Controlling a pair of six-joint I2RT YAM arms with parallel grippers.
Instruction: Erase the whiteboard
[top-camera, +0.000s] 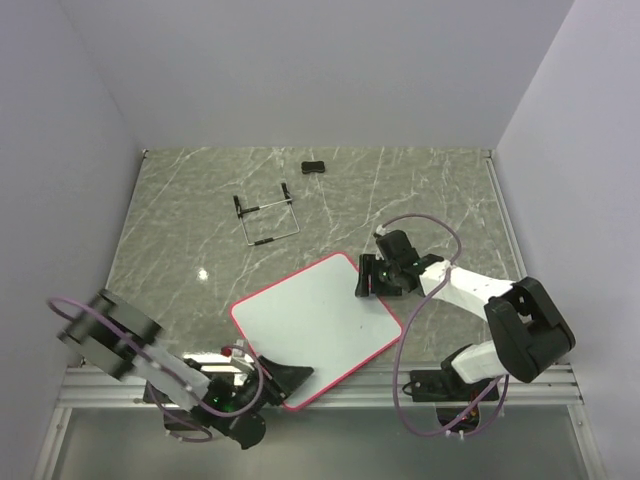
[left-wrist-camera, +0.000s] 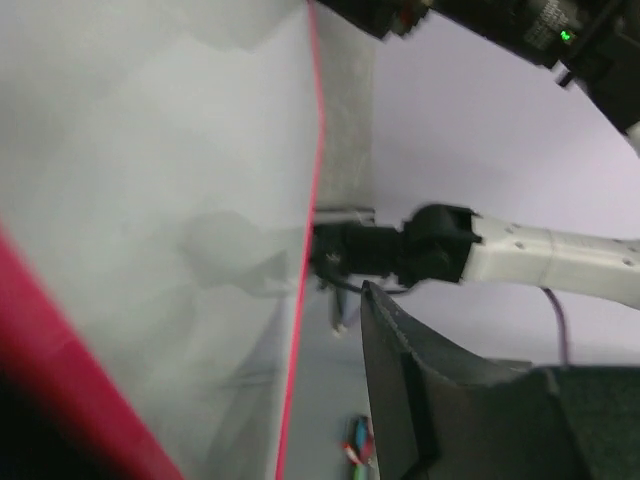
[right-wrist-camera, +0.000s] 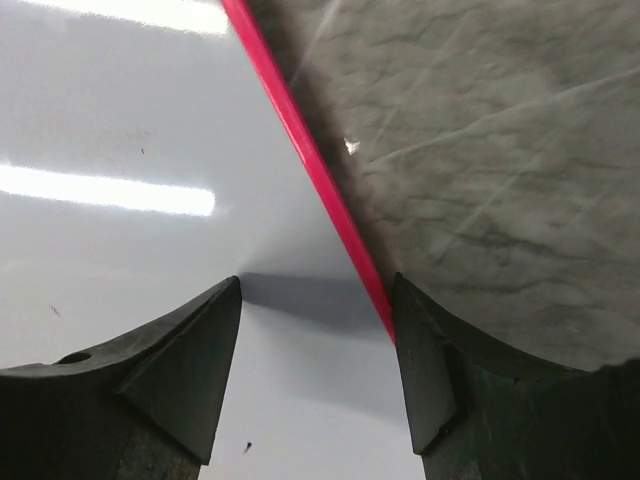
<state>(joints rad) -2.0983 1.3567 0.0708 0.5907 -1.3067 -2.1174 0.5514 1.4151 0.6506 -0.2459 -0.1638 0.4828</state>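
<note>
While the whiteboard (top-camera: 315, 325) lies askew on the bench (top-camera: 440, 200), close to the front edge between your two arms, you have fingers at two of its sides. Your right fingers (right-wrist-camera: 180, 380) stand apart astride the red frame (right-wrist-camera: 300, 130) on the far right side, one over the white face and one over the bench, grasping nothing. Your left fingers (top-camera: 285, 373) sit at the near corner, but I cannot tell whether they are clenched on it. The face looks almost clean bar a few specks, and neither arm carries a wiper, so this looks like steadying the board. Next you would need something to wipe with, possibly the small black block (top-camera: 315, 166) beyond the wire stand (top-camera: 268, 222).
</note>
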